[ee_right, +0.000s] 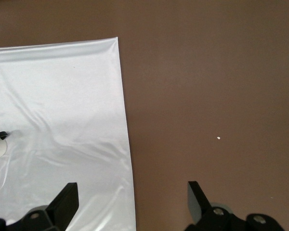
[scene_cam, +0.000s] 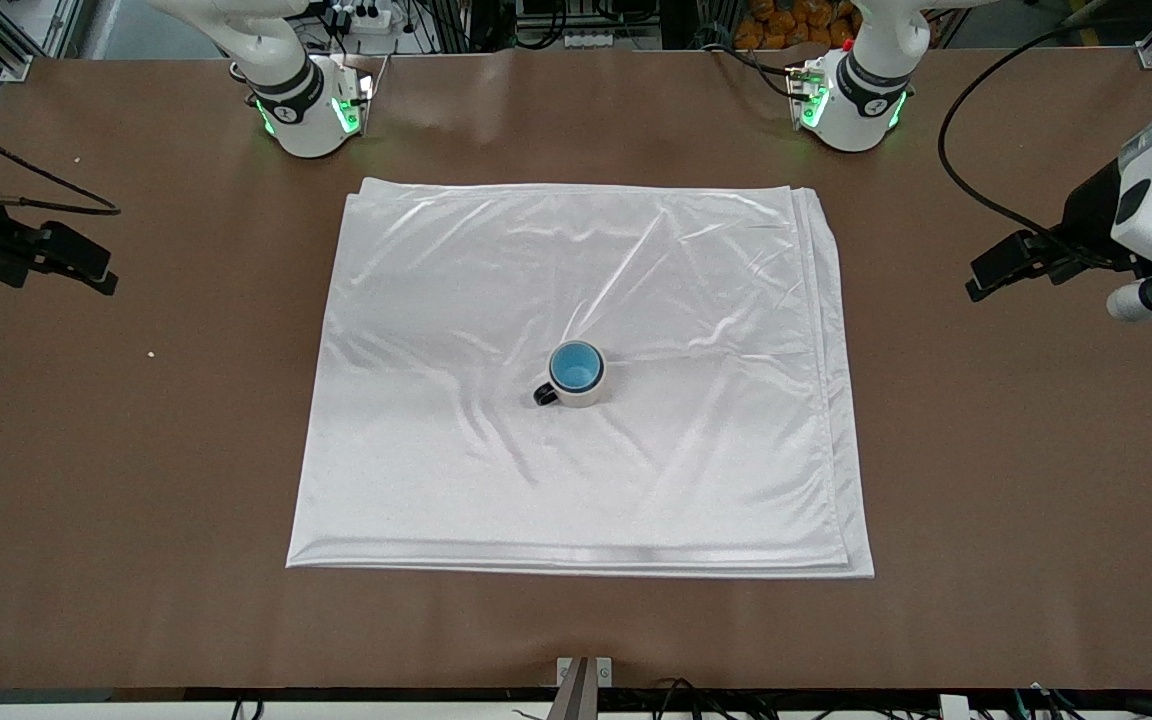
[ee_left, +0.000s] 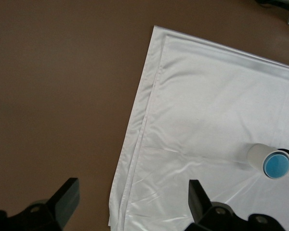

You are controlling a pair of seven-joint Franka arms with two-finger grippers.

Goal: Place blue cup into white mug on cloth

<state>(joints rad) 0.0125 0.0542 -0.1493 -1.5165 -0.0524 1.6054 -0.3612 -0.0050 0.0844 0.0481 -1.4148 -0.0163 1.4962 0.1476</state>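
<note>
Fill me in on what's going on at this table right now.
Nothing is being handled at the moment. The blue cup already sits inside the white mug, which stands upright near the middle of the cloth. The left end effector is open over bare table past the cloth's edge at the left arm's end, and the right end effector is open over the cloth's edge at the right arm's end.

The small light-blue handleless cup sits inside the cream-white ceramic mug, which stands mid-way on the large folded white fabric cloth, spread centrally on the brown desk.
</note>
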